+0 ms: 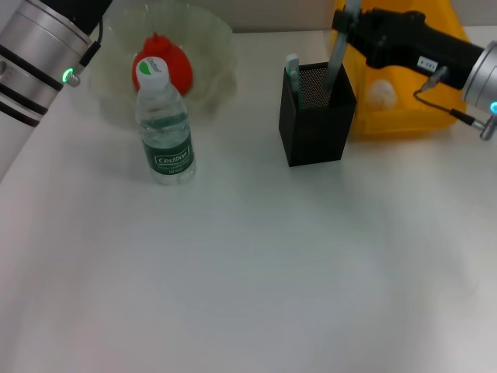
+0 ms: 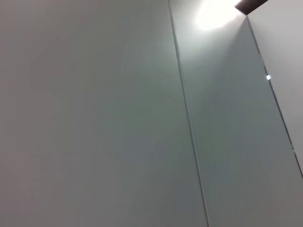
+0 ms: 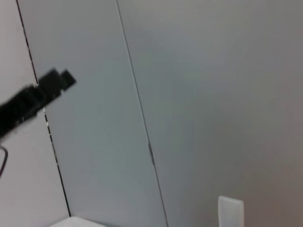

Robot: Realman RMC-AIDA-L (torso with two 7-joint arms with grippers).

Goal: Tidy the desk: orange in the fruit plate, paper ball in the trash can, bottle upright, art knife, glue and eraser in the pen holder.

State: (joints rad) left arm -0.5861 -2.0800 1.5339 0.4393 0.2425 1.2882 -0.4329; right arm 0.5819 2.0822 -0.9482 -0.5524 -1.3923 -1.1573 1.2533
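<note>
Desk tidying looks nearly finished from my seat. My right gripper (image 1: 348, 23) is raised over the far side of the table, above the holder (image 1: 314, 116) and in front of the yellow can (image 1: 404, 116); its fingers are nearly closed. A grey tool, probably the knife (image 1: 338, 58), is in its grip, the lower end in the holder, with what may be the glue (image 1: 293, 74) at the holder's other corner. The paper ball (image 1: 380, 93) lies in the can. Across the table the bottle (image 1: 163, 128) stands upright just before the plate (image 1: 210, 47), which holds the orange (image 1: 175, 66). The left arm (image 1: 39, 54) is parked beside the plate. I see no eraser, so I judge it hidden in the holder; next I would let go of the tool, lift the right arm clear and check.
</note>
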